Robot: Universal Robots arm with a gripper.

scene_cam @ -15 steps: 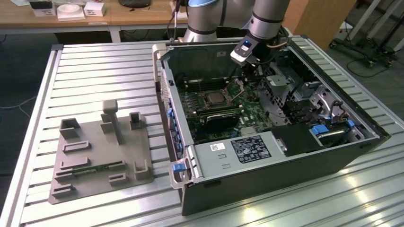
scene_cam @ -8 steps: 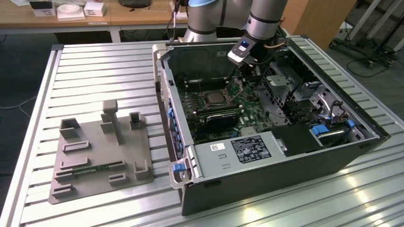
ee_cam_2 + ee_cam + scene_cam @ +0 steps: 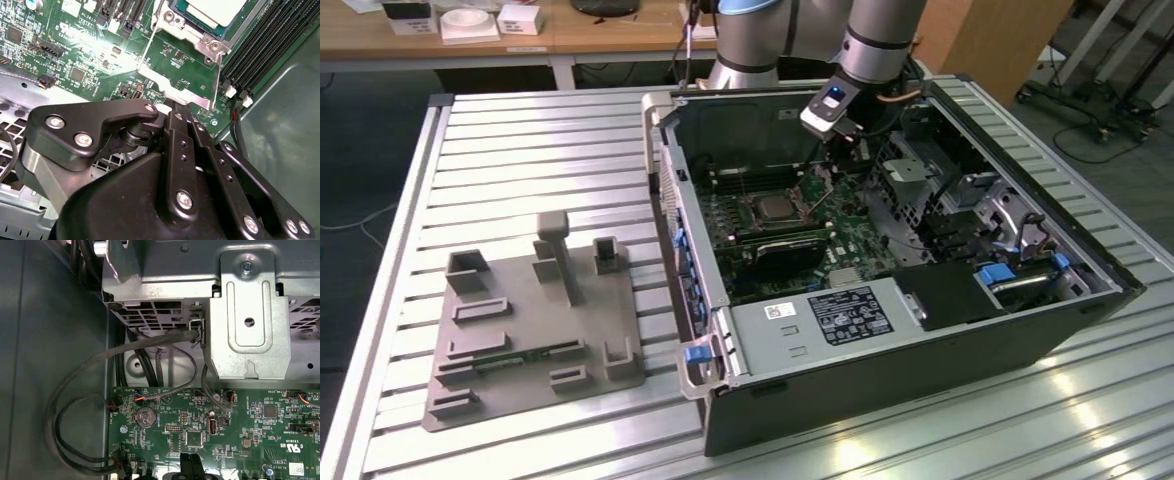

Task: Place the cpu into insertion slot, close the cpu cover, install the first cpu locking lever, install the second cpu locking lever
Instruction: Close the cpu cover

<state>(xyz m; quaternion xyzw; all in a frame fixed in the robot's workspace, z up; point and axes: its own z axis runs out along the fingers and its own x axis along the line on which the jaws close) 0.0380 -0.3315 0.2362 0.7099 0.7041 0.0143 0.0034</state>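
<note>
Reaching into the computer case (image 3: 881, 375), holding the gripper (image 3: 181, 111) at the free lip of the cpu cover (image 3: 172, 89), keeping the fingers (image 3: 176, 145) pressed together, seemingly for nudging rather than gripping. Finding that cover swung open off the insertion slot (image 3: 192, 37), exposing the cpu (image 3: 212, 10) already lying seated inside it.

Green circuit board (image 3: 240, 440) meeting a silver sheet-metal cage (image 3: 250, 315) inside a dark grey case.
A round silver coin battery (image 3: 145, 416) sits on the board, with the cage at its one o'clock. At its nine o'clock, grey cables (image 3: 75, 400) loop across the dark grey case wall (image 3: 50, 315). At its five o'clock, the gripper (image 3: 191, 466) shows black fingers (image 3: 186, 465) pressed together.
</note>
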